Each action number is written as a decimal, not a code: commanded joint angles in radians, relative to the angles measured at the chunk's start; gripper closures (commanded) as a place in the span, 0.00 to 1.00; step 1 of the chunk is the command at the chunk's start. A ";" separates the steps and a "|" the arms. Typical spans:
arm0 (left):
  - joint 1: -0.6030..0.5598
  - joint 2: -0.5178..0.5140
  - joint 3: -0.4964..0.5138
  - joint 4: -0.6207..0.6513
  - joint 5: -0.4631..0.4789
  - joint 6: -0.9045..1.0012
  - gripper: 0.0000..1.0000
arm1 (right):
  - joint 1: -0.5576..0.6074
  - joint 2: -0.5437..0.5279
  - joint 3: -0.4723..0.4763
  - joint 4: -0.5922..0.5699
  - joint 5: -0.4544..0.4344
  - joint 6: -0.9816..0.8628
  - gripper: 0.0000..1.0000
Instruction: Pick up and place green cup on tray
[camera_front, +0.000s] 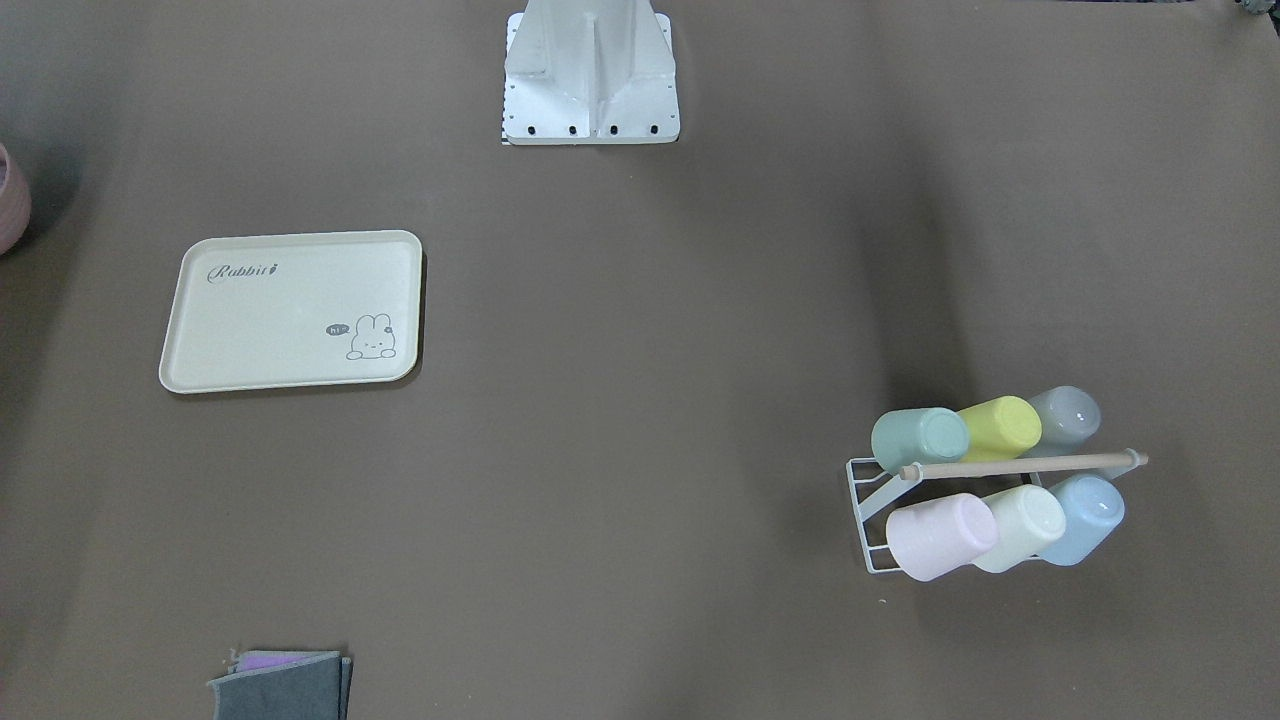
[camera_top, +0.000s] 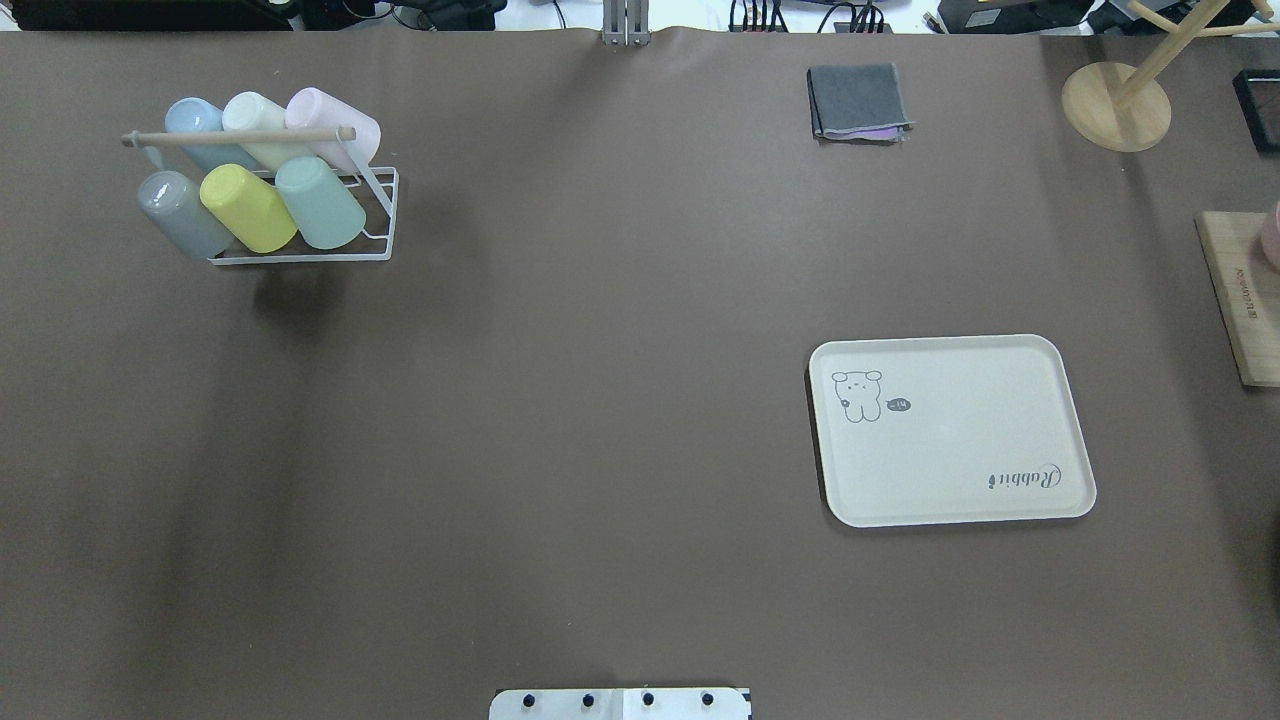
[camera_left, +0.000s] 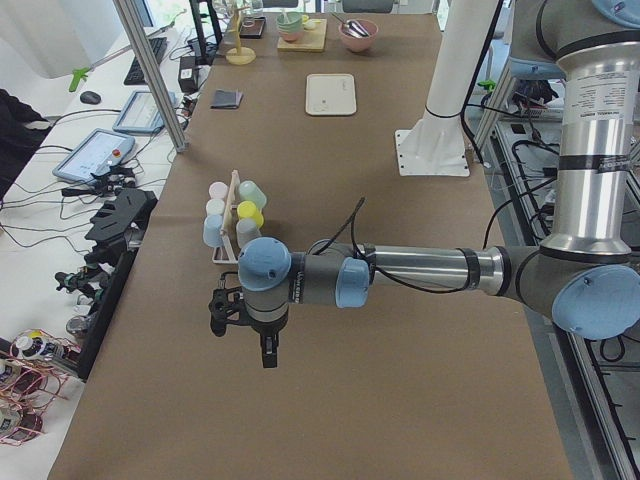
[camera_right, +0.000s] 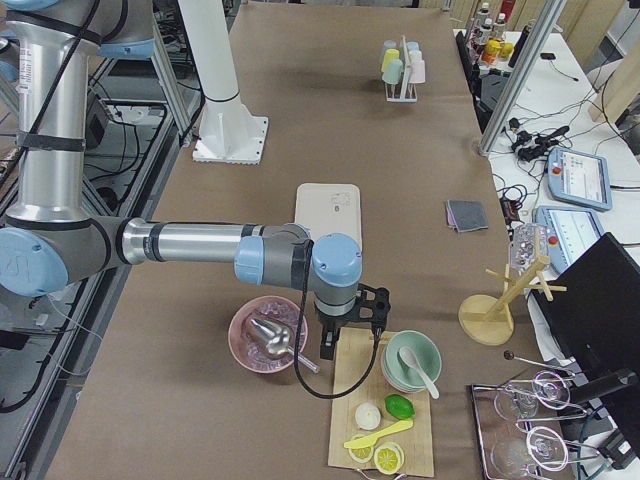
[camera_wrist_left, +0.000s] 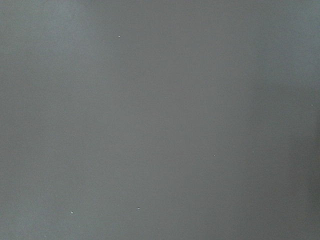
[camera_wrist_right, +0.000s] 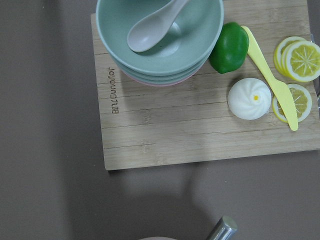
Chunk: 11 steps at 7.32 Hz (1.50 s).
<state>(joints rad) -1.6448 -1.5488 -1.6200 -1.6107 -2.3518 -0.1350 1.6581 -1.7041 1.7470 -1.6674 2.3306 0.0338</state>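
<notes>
The green cup (camera_front: 915, 440) lies mouth-down on a white wire rack (camera_front: 865, 520), at the end of the row beside a yellow-green cup (camera_front: 1000, 428). It also shows in the overhead view (camera_top: 320, 203) and the left side view (camera_left: 252, 192). The tray (camera_front: 290, 310) lies bare on the table's other half and shows in the overhead view (camera_top: 950, 430). My left gripper (camera_left: 242, 335) hovers over bare table beyond the rack. My right gripper (camera_right: 352, 338) hovers over a wooden board (camera_wrist_right: 200, 130). I cannot tell whether either is open or shut.
The rack holds several cups under a wooden bar (camera_top: 238, 137). A folded grey cloth (camera_top: 858, 102) and a wooden mug tree (camera_top: 1115, 105) stand at the far edge. Stacked bowls (camera_wrist_right: 160, 40), fruit and a pink bowl (camera_right: 268, 335) sit near the right gripper.
</notes>
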 joint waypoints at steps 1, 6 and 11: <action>0.000 0.004 -0.002 0.003 0.000 0.000 0.01 | 0.000 0.009 -0.001 0.000 -0.005 0.000 0.00; 0.000 0.001 -0.012 0.006 0.002 -0.003 0.01 | -0.001 0.001 0.003 0.000 -0.002 0.000 0.00; 0.002 -0.004 -0.011 0.006 0.002 -0.003 0.01 | 0.000 -0.008 0.009 0.095 -0.010 0.011 0.00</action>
<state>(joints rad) -1.6424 -1.5551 -1.6246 -1.6045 -2.3499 -0.1368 1.6581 -1.7130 1.7543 -1.5771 2.3230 0.0442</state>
